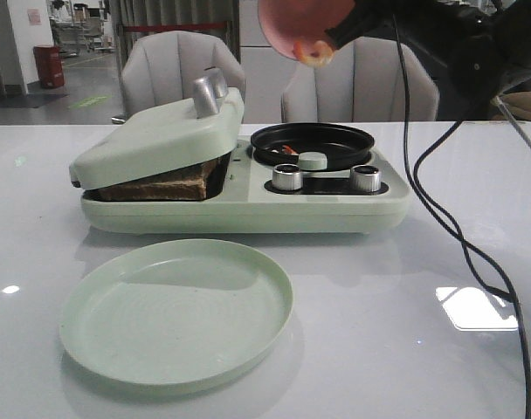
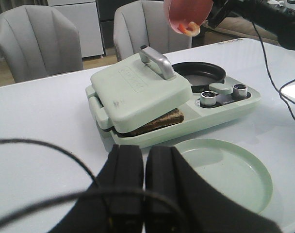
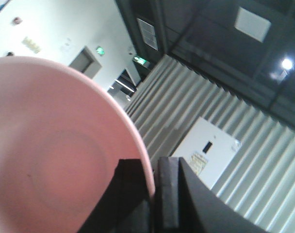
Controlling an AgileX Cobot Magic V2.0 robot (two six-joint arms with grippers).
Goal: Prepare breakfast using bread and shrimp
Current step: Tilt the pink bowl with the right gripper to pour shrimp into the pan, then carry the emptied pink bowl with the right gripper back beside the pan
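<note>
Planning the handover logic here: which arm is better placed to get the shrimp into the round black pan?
Right. Its gripper holds the tipped pink bowl above the black pan, with a shrimp at the bowl's lip. The left gripper is shut, raised, on the near side of the breakfast maker.

The bread [image 1: 165, 183] is mostly hidden under the lid [image 1: 152, 140]; the pink bowl [image 1: 300, 22] is cut off by the top edge

bright overhead light, glossy table [image 1: 423, 349] glare

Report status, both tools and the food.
Right tool shut on pink bowl, tipped above pan. Shrimp at bowl's lip. Left tool shut, empty. Bread under lid.
</note>
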